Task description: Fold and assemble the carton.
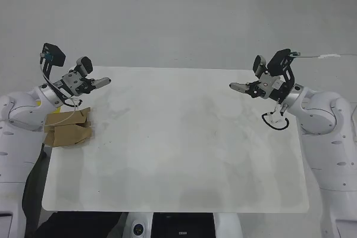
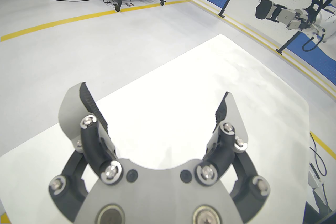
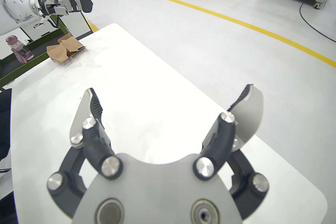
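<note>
A brown cardboard carton [image 1: 68, 127], flattened with loose flaps, lies at the left edge of the white table [image 1: 178, 149]; the right wrist view shows the carton [image 3: 65, 51] far off by the table's corner. My left gripper [image 1: 104, 81] hovers open over the far left corner, a little beyond the carton, with nothing between its fingers [image 2: 86, 104]. My right gripper [image 1: 237, 87] hangs open above the far right part of the table, well away from the carton, and it holds nothing [image 3: 172, 101].
A pink bottle [image 3: 19, 50] stands on a dark bench beyond the table's left side. The left wrist view shows the other arm's gripper [image 2: 265, 11] across the table. A yellow floor line and racks lie in the room behind.
</note>
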{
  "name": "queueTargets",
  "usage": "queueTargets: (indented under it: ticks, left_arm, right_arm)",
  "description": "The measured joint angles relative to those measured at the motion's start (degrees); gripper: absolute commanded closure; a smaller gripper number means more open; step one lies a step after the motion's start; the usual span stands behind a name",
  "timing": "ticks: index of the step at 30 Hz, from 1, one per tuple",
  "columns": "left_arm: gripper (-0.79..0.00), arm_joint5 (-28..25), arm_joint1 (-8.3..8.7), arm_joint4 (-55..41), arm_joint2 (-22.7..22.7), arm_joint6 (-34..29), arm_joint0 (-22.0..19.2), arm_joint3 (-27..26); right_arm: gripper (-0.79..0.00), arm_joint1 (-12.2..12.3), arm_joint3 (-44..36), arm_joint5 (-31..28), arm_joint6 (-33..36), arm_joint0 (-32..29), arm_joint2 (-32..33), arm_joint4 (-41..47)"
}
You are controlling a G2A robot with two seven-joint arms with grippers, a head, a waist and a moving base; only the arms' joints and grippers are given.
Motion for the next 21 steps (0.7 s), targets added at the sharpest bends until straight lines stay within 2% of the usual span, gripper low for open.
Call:
queueTargets:
  ticks: [16,21]
  left_arm:
    - [-0.785,0.0,0.0,0.0,0.0,0.0,0.0,0.0]
    - [-0.785,4.3,0.03,-2.1,-0.6,-0.7,1.1,-0.1]
  right_arm:
    - [-0.785,0.0,0.0,0.0,0.0,0.0,0.0,0.0]
    - [-0.785,0.0,0.0,0.0,0.0,0.0,0.0,0.0]
